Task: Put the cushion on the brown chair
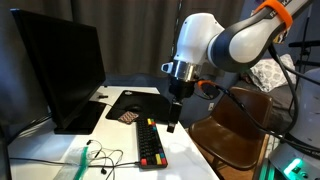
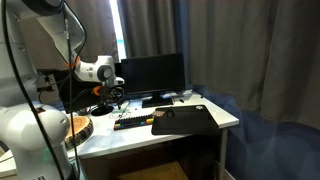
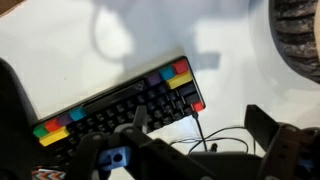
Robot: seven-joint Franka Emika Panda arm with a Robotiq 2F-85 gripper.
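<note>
- Tool [image 1: 174,122]: hangs low over the counter [image 3: 60,50], above the keyboard. In the wrist view its fingers appear to stand wide apart with nothing between them; it is empty.
- Keyboard [image 3: 120,100]: black with coloured keys at both ends, lying flat on the counter directly under the tool.
- Mouse pad [image 1: 135,100]: a dark sheet, flat on the counter just beyond the keyboard.
- Cushion [image 2: 78,126]: a round disc with a tan face and dark bark-like rim. It sits on the counter near its edge, apart from the tool. Its rim also shows at the upper corner of the wrist view [image 3: 297,35].
- Brown chair [image 1: 240,130]: a glossy curved shell, standing just beside the counter edge.
- Monitor [image 1: 60,70]: dark screen, upright at the back of the counter.
- Status, as a judgement: the cushion appears to lie on the counter, not where the chair stands, so it gives no sign of a finished placing.
</note>
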